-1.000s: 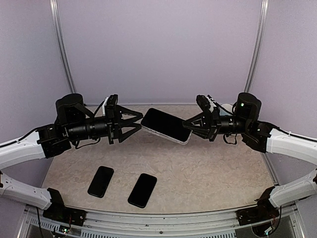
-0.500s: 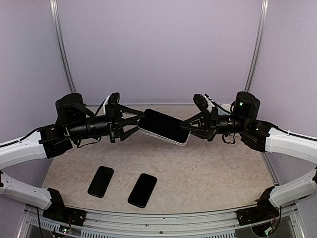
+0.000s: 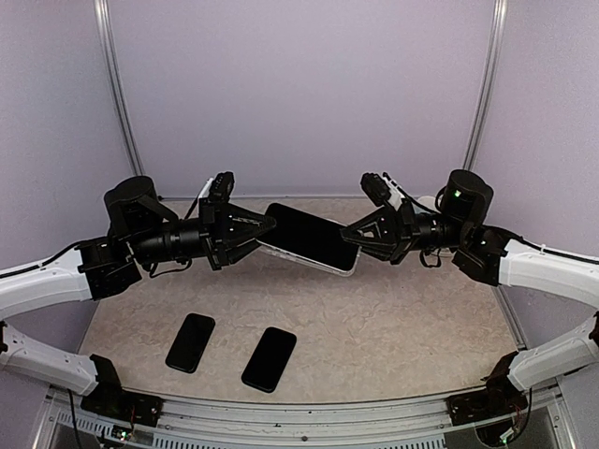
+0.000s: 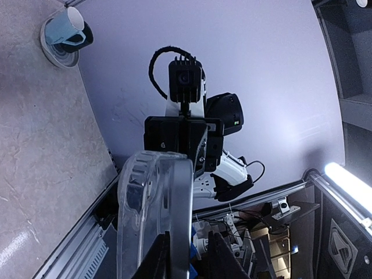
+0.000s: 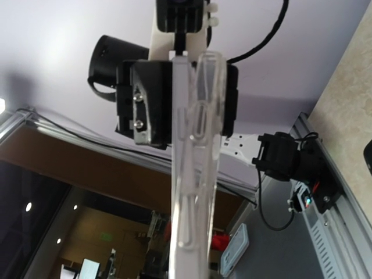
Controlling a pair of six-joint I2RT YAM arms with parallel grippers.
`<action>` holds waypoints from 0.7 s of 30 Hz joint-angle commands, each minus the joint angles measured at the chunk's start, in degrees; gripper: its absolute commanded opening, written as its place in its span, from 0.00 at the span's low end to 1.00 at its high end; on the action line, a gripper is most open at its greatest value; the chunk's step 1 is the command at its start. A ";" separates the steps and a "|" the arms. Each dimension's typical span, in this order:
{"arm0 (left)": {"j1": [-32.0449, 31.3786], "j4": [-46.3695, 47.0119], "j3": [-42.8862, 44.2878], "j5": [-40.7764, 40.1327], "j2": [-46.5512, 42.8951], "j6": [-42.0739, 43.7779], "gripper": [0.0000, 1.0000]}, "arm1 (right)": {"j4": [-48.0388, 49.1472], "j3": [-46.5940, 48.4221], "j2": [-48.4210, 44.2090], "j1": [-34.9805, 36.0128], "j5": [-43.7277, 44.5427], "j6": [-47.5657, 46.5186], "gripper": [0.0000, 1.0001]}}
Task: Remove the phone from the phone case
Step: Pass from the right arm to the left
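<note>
Near edge: left black handset (image 3: 191, 342) and right black handset (image 3: 269, 358) lie flat on the beige marbled table (image 3: 393, 327).

Above mid-table: the black glass-faced phone (image 3: 309, 234), seated in the clear plastic phone case (image 4: 152, 212), hangs tilted between the arms.
- Left gripper (image 3: 266, 226) is closing on its left end.
- Right gripper (image 3: 352, 241) is clamped on its right end.

Phone not yet freed. Next move, likely: let go with the right gripper while the left one holds on.

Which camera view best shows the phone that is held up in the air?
The top external view: it shows the whole phone, dark screen up, held in the air. Both wrist views show only the clear case, edge-on.
</note>
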 commanded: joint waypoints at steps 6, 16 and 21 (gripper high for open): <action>-0.61 2.62 -0.16 1.68 1.29 1.61 0.17 | 6.05 2.28 0.62 1.04 -3.68 1.67 0.00; -1.24 2.24 -0.93 -1.54 1.17 -0.85 0.00 | 6.27 1.19 0.88 1.03 -3.08 1.56 0.03; -1.27 2.49 -3.78 -8.91 -1.42 -4.68 0.00 | -3.26 1.75 0.01 0.88 1.15 -4.02 0.87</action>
